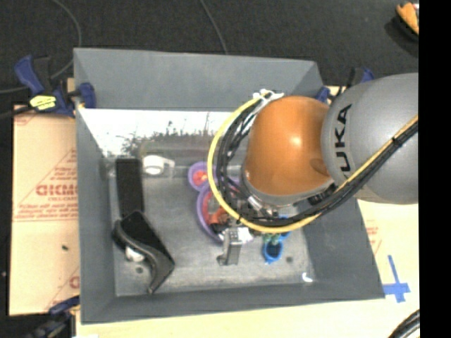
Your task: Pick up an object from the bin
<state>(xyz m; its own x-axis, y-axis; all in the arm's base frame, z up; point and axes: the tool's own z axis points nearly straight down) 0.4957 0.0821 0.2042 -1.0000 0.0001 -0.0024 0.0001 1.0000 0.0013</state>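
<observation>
Hanging low near the front wall of the bin [95,224], the gripper [229,248] sits between a purple round thing [202,206] and a small blue piece [273,249], and I cannot tell how far open it is. Bare floor stretches leftward to a black curved tool [144,248] by the left wall.

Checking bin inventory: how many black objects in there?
2. A flat black bar at the bin's left, and a curved black piece just below it. The arm covers the bin's right, so more may be hidden.
</observation>
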